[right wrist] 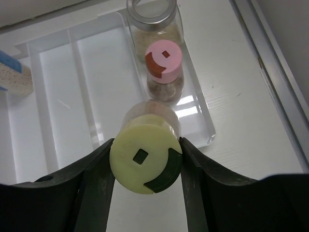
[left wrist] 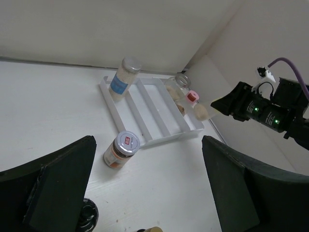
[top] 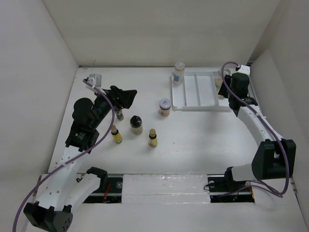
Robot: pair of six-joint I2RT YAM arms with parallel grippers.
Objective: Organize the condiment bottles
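Tabletop tray [right wrist: 63, 96] holds pink-capped jar [right wrist: 164, 60]; right hand [right wrist: 146, 168] pinches yellow-capped jar [right wrist: 142, 150]; left hand [left wrist: 147, 162] spread.

Overhead plus wrist close-ups, tray [top: 200, 89] shared

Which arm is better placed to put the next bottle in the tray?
Right. The right claw is shut on the yellow-capped jar at the tray, beside the pink-capped jar; the left claw hangs open, far from the tray.

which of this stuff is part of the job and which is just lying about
Job: white tray, blue-label jar, red-white-cap jar, black-cap bottle, yellow-label bottles, small dark-topped bottle, pink-cap jar, clear jar, yellow-cap jar in right gripper jaws.
Other: tape strip.
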